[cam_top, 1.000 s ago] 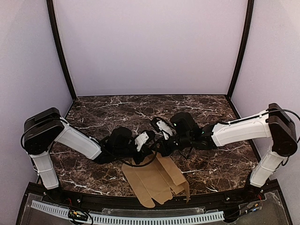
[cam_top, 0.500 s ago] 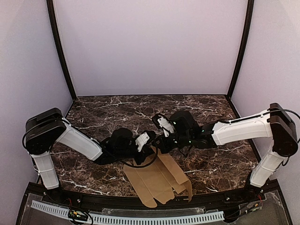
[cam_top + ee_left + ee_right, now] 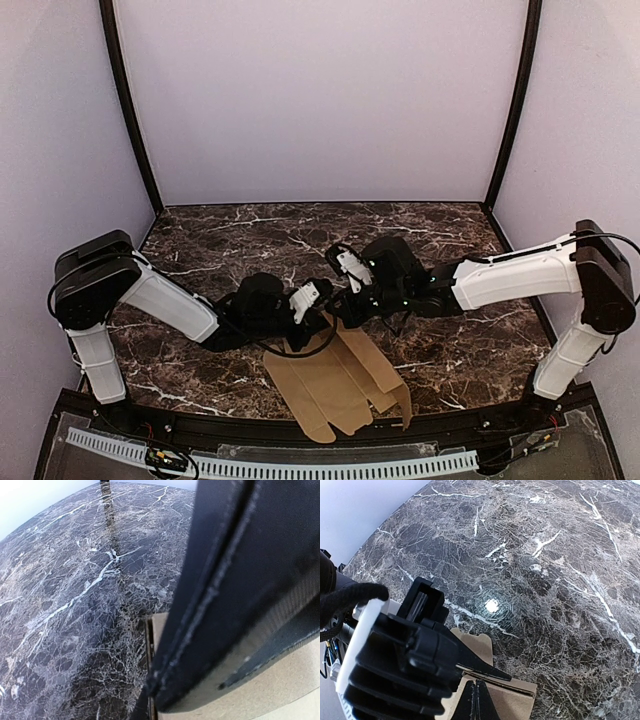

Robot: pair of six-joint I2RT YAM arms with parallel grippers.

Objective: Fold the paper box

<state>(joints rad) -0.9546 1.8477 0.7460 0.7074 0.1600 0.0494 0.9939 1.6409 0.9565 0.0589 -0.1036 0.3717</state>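
Left hand (image 3: 324,318), right hand (image 3: 339,311) seemingly pinch paper box (image 3: 335,385).

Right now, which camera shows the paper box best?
Top external: nearly the whole paper box, flaps included, lies in sight. Left wrist catches only a tan patch, mostly blocked; right wrist shows only one edge.

Item count for this station: one table (image 3: 250,230) with a marble pattern. One paper box (image 3: 335,385), a partly folded cardboard sheet at the middle of the table's near edge. Two arms, the left arm (image 3: 165,300) and the right arm (image 3: 510,280), one at each near corner. Two grippers, the left gripper (image 3: 324,311) and the right gripper (image 3: 339,311), one per arm. Two black posts, the left post (image 3: 130,110) and the right post (image 3: 512,110), one at each far corner. One white slotted strip (image 3: 270,465) along the near edge.
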